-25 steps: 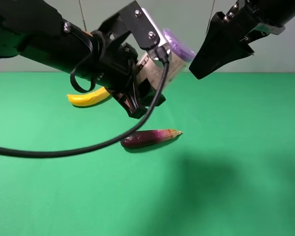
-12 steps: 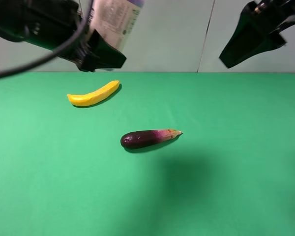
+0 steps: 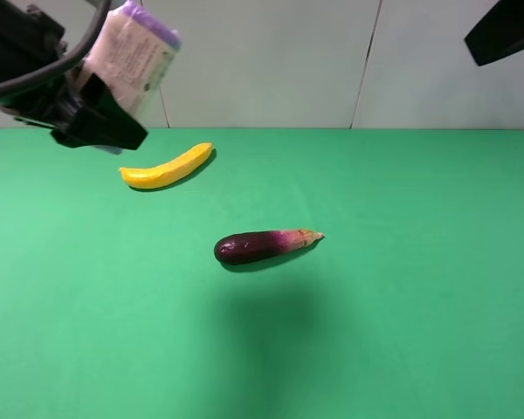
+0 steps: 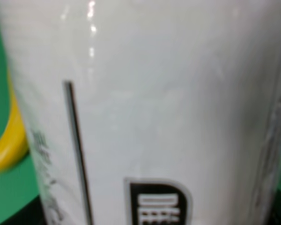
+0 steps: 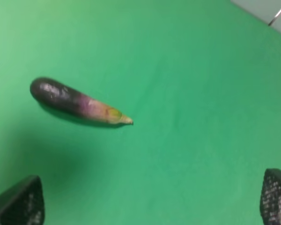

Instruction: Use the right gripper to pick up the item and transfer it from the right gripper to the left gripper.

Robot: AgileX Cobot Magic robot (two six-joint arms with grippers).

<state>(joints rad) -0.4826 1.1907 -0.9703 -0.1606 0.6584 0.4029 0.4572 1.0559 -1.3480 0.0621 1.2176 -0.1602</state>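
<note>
The item, a cream-labelled can with a purple end (image 3: pixel 131 52), is held high at the upper left by my left gripper (image 3: pixel 94 112), which is shut on it. In the left wrist view the can's label (image 4: pixel 145 108) fills the picture. My right gripper (image 3: pixel 506 30) is raised at the upper right corner, far from the can, only partly in view. In the right wrist view its two fingers (image 5: pixel 18 201) stand wide apart with nothing between them, so the right gripper (image 5: pixel 152 201) is open and empty.
A dark purple eggplant (image 3: pixel 264 245) lies mid-table on the green cloth (image 3: pixel 402 305); it also shows in the right wrist view (image 5: pixel 75 101). A yellow banana (image 3: pixel 166 167) lies at the back left, below the held can, and shows in the left wrist view (image 4: pixel 4 150).
The left gripper has carried the can from the middle to the upper left. The right gripper has let go and drawn back to the upper right corner.
</note>
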